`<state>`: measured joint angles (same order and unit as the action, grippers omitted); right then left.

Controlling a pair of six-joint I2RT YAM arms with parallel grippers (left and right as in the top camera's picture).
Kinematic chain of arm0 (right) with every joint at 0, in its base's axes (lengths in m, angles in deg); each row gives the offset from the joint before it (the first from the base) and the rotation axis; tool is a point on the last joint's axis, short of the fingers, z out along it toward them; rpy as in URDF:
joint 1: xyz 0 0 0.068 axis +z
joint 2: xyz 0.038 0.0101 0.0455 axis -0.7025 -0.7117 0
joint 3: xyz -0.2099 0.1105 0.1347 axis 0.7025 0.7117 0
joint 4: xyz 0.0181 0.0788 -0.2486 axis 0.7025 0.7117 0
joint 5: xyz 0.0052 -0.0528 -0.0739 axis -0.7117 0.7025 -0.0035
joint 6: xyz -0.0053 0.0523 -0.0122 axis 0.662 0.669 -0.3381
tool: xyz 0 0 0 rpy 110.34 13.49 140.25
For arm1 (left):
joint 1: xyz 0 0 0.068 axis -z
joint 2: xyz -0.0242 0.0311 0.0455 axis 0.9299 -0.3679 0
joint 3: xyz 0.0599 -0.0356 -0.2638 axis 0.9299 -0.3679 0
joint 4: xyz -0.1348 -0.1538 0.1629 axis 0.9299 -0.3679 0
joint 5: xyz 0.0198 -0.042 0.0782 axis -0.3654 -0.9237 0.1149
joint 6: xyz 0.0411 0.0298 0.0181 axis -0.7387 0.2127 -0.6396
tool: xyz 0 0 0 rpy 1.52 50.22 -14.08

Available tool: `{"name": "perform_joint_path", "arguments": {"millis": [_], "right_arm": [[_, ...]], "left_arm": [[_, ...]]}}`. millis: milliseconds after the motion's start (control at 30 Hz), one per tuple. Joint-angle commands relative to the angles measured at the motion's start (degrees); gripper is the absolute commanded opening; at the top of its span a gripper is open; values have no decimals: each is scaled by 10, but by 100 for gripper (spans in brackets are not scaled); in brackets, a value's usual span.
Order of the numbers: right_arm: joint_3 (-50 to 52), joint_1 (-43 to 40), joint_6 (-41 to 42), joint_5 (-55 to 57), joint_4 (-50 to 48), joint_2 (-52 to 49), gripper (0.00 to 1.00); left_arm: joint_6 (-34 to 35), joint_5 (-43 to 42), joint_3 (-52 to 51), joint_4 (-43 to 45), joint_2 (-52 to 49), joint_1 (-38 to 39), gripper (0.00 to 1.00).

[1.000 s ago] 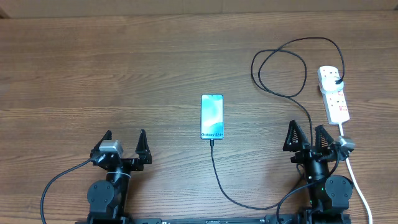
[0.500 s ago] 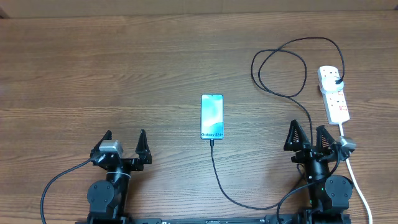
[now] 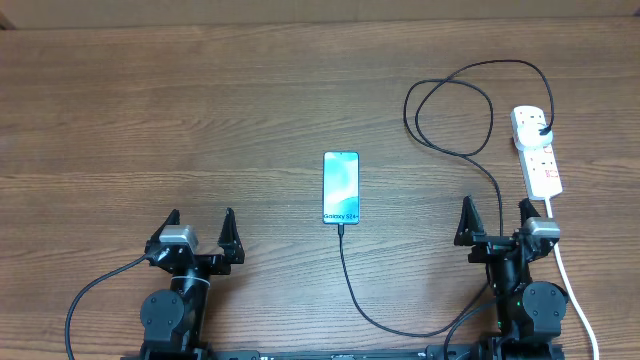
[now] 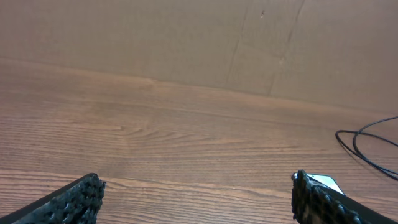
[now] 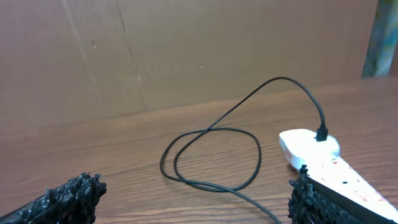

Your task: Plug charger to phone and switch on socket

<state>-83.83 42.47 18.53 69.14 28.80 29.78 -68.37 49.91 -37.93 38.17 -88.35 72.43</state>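
Note:
The phone (image 3: 340, 187) lies flat mid-table, its blue-teal screen up, with the charger's black connector tip (image 3: 340, 226) at its near edge. The black charger cable (image 3: 345, 280) runs toward the front, loops at the back right (image 3: 450, 110) and ends in a black plug (image 3: 541, 130) seated in the white socket strip (image 3: 538, 152). The loop (image 5: 211, 158) and the strip (image 5: 323, 155) also show in the right wrist view. My left gripper (image 3: 200, 222) is open and empty at the front left. My right gripper (image 3: 494, 215) is open and empty just in front of the strip.
The strip's white cord (image 3: 570, 290) runs along the right side of my right arm to the front edge. A brown wall (image 4: 199, 37) backs the wooden table (image 3: 150, 120). A corner of the phone (image 4: 326, 183) shows by my left gripper's right finger.
My right gripper has turned slightly and its fingers stand as wide apart as a second ago. Phone, cable, strip and left arm have not moved.

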Motion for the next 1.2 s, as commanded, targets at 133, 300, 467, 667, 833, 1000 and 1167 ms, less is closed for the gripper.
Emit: {"name": "perform_joint_path", "arguments": {"millis": [133, 300, 467, 667, 833, 1000, 1167], "right_arm": [[6, 5, -60, 2, -3, 7, 100], [6, 5, -60, 2, -3, 7, 100], [6, 4, -60, 2, -3, 7, 100], [6, 4, -60, 2, -3, 7, 100], [6, 4, -60, 2, -3, 7, 100], [6, 4, -60, 2, -3, 7, 100], [6, 4, -60, 2, -3, 7, 100]], "left_arm": [[-11, 2, -2, 0, 5, -3, 100], [-11, 2, -2, 0, 5, -3, 100], [-11, 2, -2, 0, 5, -3, 99], [-11, 2, -2, 0, 5, -3, 100], [-11, 4, -2, 0, 5, -3, 100], [-48, 8, -2, 0, 5, -3, 100], [-155, 4, -2, 0, 5, -3, 100]]}}
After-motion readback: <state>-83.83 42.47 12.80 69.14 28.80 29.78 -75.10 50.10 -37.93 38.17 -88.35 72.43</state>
